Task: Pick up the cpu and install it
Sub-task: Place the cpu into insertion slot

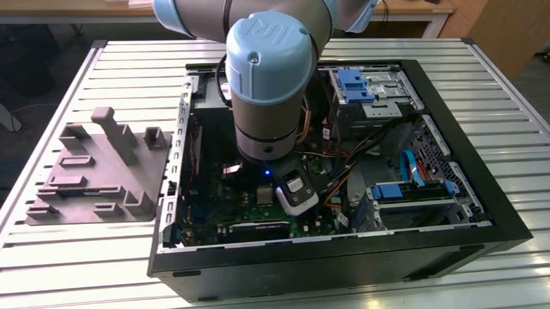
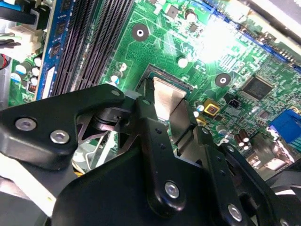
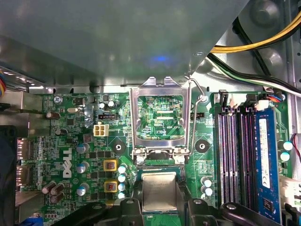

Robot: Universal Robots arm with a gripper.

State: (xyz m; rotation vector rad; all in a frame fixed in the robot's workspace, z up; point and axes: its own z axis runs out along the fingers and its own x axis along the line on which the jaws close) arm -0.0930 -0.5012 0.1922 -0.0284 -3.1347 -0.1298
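The cpu (image 3: pixel 159 190) — a flat square chip with a pale silvery top — is seen low in the first wrist view, held between the 2 black fingers (image 3: pixel 123 207) of the gripper (image 3: pixel 159 207), which are closed against its opposite edges. In the second wrist view the same chip (image 2: pixel 165 96) is seen tilted in perspective near the frame's centre, over the green motherboard (image 2: pixel 225 52), with the gripper (image 2: pixel 164 117) clamped on it. Whether the chip touches the socket beneath cannot be told. Just above it in the first wrist view, the socket's metal load frame (image 3: pixel 160 115) stands swung open, its wire lever (image 3: pixel 200 101) raised beside it. Black memory slots (image 3: pixel 235 150) lie at the right of that frame. In the exterior view the arm (image 1: pixel 268 84) is lowered into the open computer case (image 1: pixel 464 161), and a grey plastic tray (image 1: pixel 94 174) with upright posts rests on the slatted table (image 1: pixel 51 257) at the exterior view's left.
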